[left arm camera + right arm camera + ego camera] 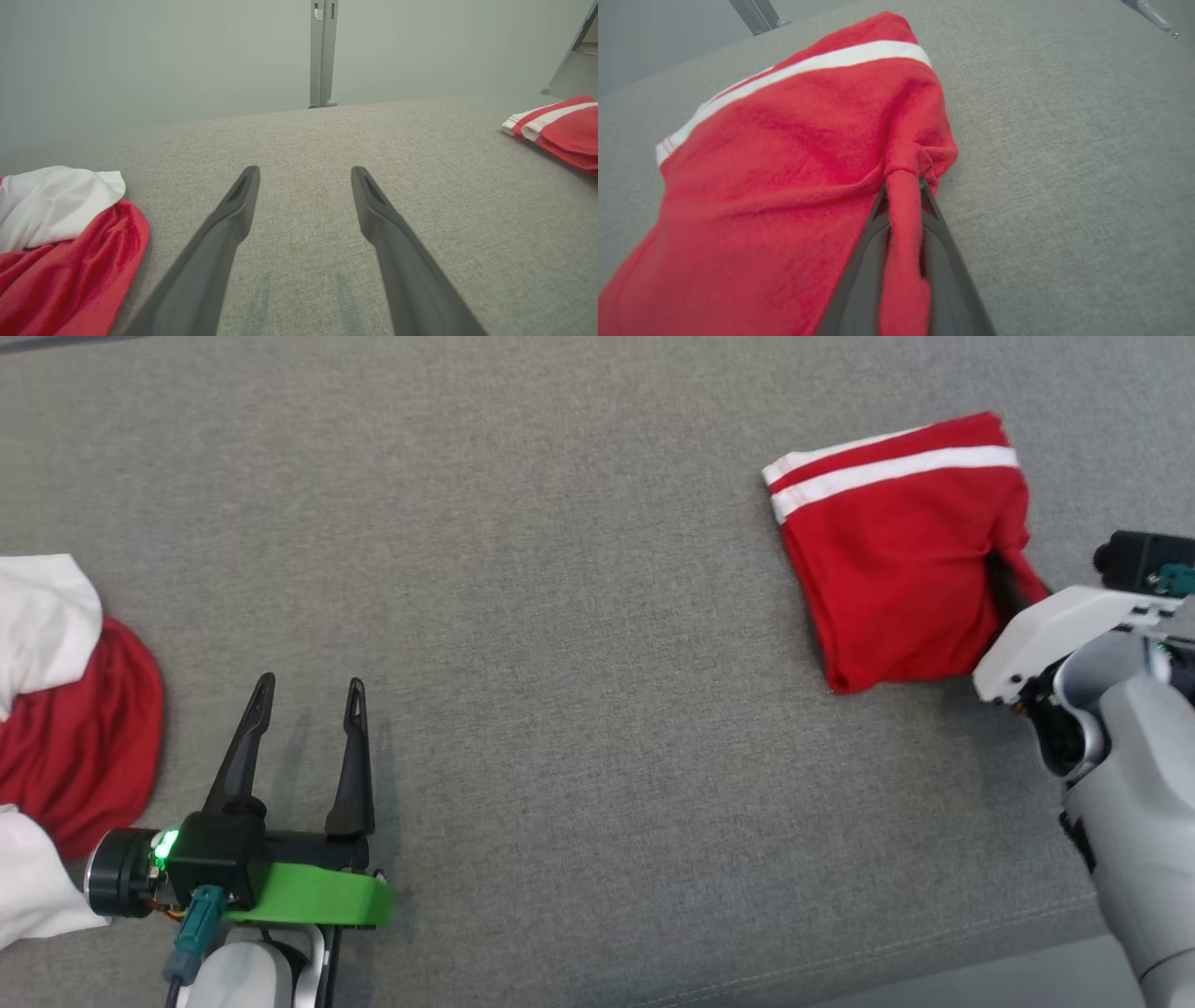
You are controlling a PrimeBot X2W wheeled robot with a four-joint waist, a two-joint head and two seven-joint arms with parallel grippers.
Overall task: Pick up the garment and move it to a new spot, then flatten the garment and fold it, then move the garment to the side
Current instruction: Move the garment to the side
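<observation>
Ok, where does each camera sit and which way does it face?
Head: up top, looking down on the grey surface; left fingers, right forearm show.
Left wrist: along open left fingers, across the surface towards a wall.
Right wrist: along right fingers shut on the folded red garment.
Shared: all three show that garment.

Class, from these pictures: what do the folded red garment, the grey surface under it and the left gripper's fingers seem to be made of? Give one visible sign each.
Folded red garment: soft knit, probably cotton jersey, matt; it bunches and creases.
Grey surface: coarse woven upholstery cloth, matt; visible weave.
Left gripper fingers: likely hard moulded plastic, dark, dull sheen.
</observation>
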